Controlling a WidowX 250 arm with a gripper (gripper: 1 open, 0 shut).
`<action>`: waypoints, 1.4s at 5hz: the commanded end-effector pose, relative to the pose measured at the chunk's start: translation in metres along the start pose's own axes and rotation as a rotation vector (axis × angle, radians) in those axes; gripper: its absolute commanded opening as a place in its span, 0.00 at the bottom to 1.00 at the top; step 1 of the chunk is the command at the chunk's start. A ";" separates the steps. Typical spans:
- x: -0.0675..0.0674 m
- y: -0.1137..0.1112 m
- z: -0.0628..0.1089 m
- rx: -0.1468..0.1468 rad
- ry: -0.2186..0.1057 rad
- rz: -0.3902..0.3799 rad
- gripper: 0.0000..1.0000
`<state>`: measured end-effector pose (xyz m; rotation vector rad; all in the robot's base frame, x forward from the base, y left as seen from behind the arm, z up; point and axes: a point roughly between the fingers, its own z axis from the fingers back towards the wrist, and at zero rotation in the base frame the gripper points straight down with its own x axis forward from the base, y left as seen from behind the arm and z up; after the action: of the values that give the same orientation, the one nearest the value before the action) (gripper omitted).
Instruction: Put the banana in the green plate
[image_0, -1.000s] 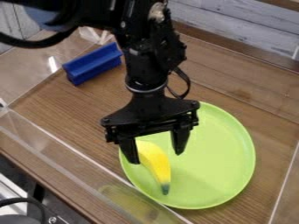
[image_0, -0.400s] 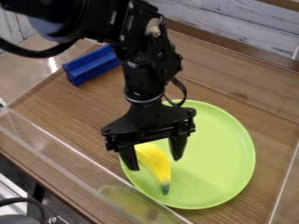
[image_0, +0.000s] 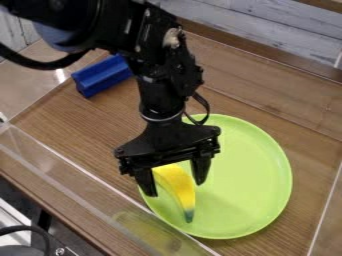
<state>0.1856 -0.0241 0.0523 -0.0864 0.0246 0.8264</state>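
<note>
Black gripper (image_0: 171, 178) pointing straight down, jaws spread, straddling banana (image_0: 178, 190), on green plate (image_0: 254, 170)

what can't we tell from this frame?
- Banana: upper end hidden behind the open gripper; whether a finger touches it can't be told.
- Plate: left rim hidden by the gripper.
- Blue block: right end hidden behind the arm.
- Arm base: cut off by the top-left edge.

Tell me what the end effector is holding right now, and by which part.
Nothing is held. The end effector stands open, its fingers astride the upper end of the banana, which lies on the green plate.
</note>
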 end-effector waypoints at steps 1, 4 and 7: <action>0.004 -0.001 0.000 -0.015 -0.006 0.007 1.00; 0.008 0.000 -0.005 -0.019 -0.005 -0.001 1.00; 0.007 -0.002 -0.022 -0.016 0.000 0.008 0.00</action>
<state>0.1919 -0.0213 0.0284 -0.1000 0.0187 0.8443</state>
